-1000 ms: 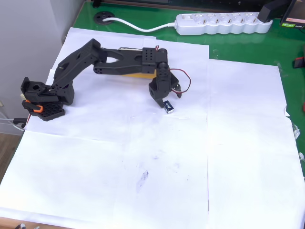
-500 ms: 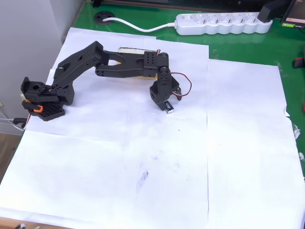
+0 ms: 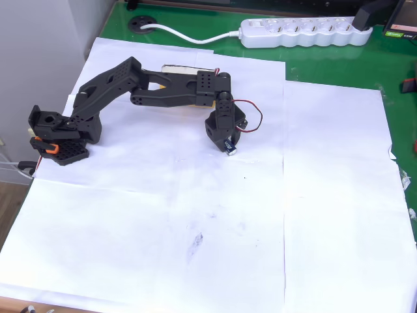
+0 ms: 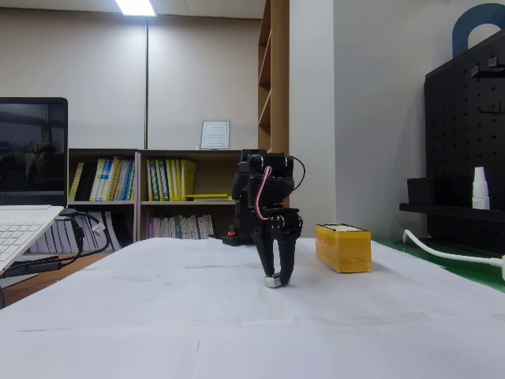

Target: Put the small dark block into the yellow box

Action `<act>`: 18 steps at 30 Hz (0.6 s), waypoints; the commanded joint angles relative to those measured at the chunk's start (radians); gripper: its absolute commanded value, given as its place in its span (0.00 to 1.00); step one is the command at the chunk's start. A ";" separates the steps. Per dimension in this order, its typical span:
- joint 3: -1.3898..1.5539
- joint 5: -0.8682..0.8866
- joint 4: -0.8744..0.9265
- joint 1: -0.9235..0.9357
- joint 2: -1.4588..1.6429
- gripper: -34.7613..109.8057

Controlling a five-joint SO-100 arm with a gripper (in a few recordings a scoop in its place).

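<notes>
Nearest you in the fixed view, the claw (image 4: 275, 276) points straight down with its fingers drawn in on the small dark block (image 4: 272, 281), which sits at the very tips with its pale underside at or just above the white paper (image 4: 237, 316); you cannot tell from here whether it has cleared the sheet. The grip is narrow because the block is tiny, so only the fingertips have hold of it, and I judge that a tilt or a jolt could let it slip. In the overhead view the block (image 3: 229, 146) shows as a dark sliver with white marks poking out below the claw (image 3: 225, 141), roughly midway across the counter and toward its far edge. Beyond it lies the yellow box (image 4: 342, 246), near but not touching, its mustard side facing you and its cream top open to the ceiling. From above, the box (image 3: 177, 68) is mostly hidden under the arm's long links, which reach over it. You probably need to lift first, since the box wall stands taller than the block.
</notes>
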 commanded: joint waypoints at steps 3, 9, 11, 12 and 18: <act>0.055 -0.018 0.015 0.003 -0.046 0.24; 0.055 -0.028 0.043 -0.008 -0.149 0.24; 0.117 -0.038 0.083 -0.009 -0.213 0.24; 0.149 -0.040 0.101 -0.011 -0.244 0.24; 0.362 -0.104 0.216 -0.018 -0.364 0.24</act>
